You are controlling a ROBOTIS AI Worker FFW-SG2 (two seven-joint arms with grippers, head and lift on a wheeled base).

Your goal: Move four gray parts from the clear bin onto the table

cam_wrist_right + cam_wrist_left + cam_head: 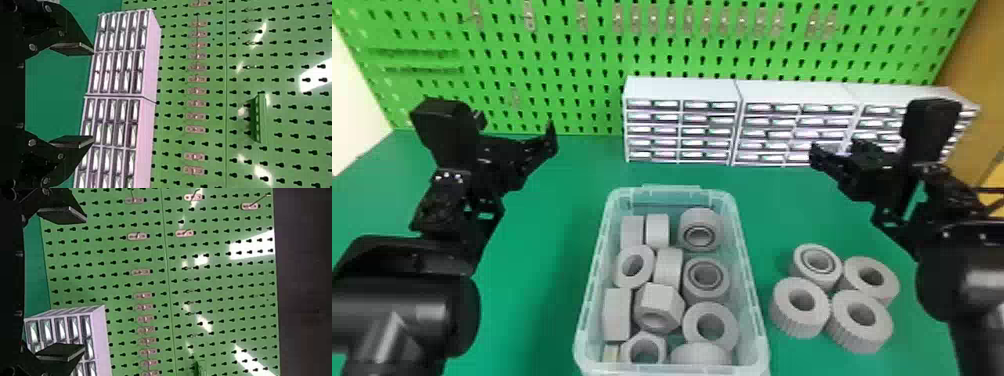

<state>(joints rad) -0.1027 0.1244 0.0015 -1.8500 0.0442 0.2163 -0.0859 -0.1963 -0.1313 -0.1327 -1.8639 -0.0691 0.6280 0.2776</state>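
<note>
Four gray parts (841, 310) lie on the green table (537, 280) just to the right of the clear bin (752, 280), so I judge the job done. They sit in a tight cluster, flat with their holes facing up, which I take to be sensible: a ring left on its edge could roll. The two nearer ones have ridged sides, and one of the farther pair shows a darker ring round its hole. That side of the bin also seems the natural spot for my right arm to set things down.

My left gripper (83, 284) has its jaws spread, nothing between them; my right gripper (93, 94) is spread too, just as bare. Both are raised beyond the parts, on either side of the bin, probably so neither can knock the cluster. (Empty jaws suit me fine when the count is met.)

The bin holds more gray pieces, rings, blocks and nuts packed close, and I would leave those be, since only four were asked for. The next move should be small: keep both arms high, as a low sweep on the right could nudge the rings apart.
</note>
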